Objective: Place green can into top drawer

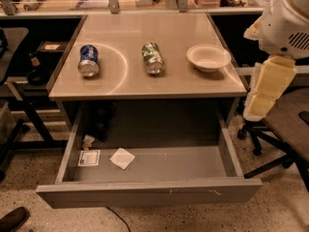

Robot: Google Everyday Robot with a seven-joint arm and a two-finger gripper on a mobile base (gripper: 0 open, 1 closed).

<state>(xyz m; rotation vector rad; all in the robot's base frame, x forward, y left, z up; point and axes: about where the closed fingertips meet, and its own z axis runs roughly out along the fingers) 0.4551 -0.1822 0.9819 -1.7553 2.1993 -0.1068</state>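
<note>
One arm hangs by the desk's [159,23] right edge, gripper [255,111] pointing down; how wide it stands cannot be told. Left of it and higher, the green can [152,58] lies sideways on the desk, beside the bowl [208,58]; the open top drawer [145,195] sits lower left

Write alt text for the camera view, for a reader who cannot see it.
A green can lies on its side on the desk, between a blue can and a white bowl; below, the top drawer stands open with paper scraps inside. The robot's arm shows at the right edge; how wide its gripper stands cannot be told.
</note>
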